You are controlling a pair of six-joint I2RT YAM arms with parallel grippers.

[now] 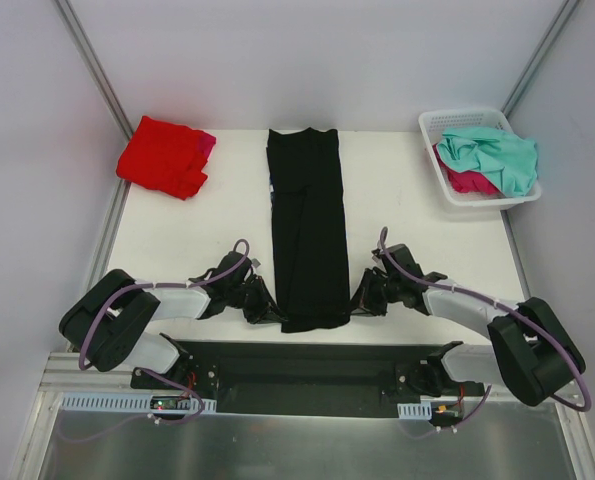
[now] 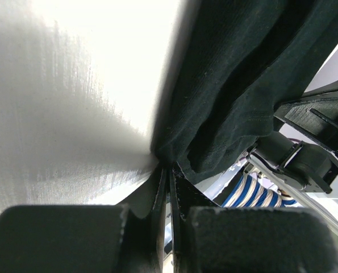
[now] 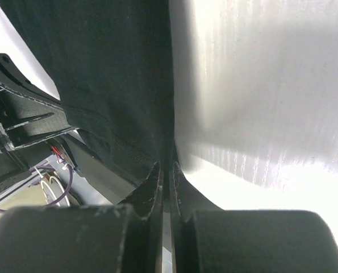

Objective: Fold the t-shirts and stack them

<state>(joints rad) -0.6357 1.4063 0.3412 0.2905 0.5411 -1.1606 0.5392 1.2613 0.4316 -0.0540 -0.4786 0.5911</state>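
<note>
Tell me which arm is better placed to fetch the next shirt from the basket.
Right, likely. The basket sits at the far right corner, on that arm's side. Left jaws and right jaws are both shut on the black shirt's near corners, so it must let go first.

i see the black t-shirt folded in a long strip down the middle of the table, red t-shirt bunched at its far-left corner, teal t-shirt over magenta t-shirt far-right.
</note>
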